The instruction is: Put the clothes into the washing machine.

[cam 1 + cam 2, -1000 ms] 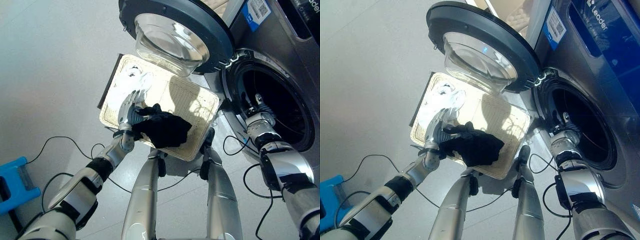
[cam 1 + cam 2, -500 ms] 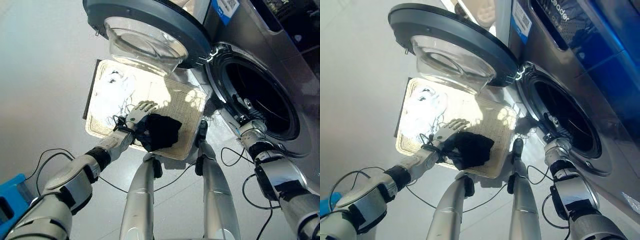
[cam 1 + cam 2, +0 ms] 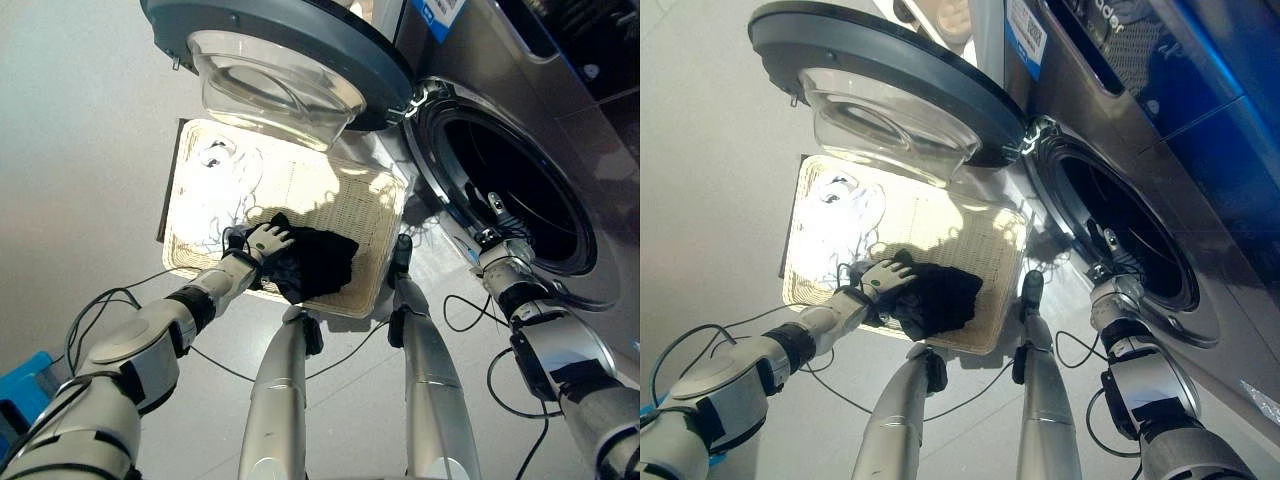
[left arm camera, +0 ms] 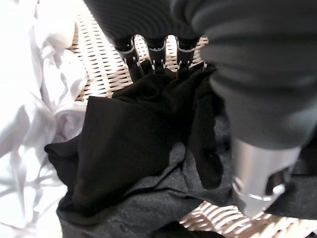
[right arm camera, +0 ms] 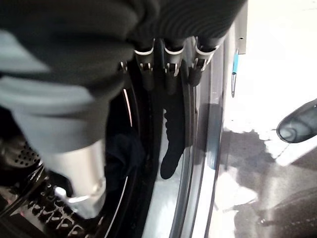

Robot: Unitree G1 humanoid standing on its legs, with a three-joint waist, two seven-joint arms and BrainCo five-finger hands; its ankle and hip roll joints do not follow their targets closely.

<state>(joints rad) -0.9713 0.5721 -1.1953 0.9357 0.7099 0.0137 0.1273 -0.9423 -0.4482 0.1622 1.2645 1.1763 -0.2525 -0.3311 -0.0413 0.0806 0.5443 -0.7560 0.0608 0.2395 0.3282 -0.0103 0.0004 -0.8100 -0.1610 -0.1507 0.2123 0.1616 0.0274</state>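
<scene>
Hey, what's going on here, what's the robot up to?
It is loading laundry. Its left hand is open on top of a black garment in the wicker basket, beside a white garment. Its right hand rests at the rim of the washing machine, whose door is open.

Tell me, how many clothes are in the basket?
2. A black garment lies at the near side of the wicker basket, with the left robot hand open on top of it. A white garment lies at the far left end. More could be hidden underneath.
</scene>
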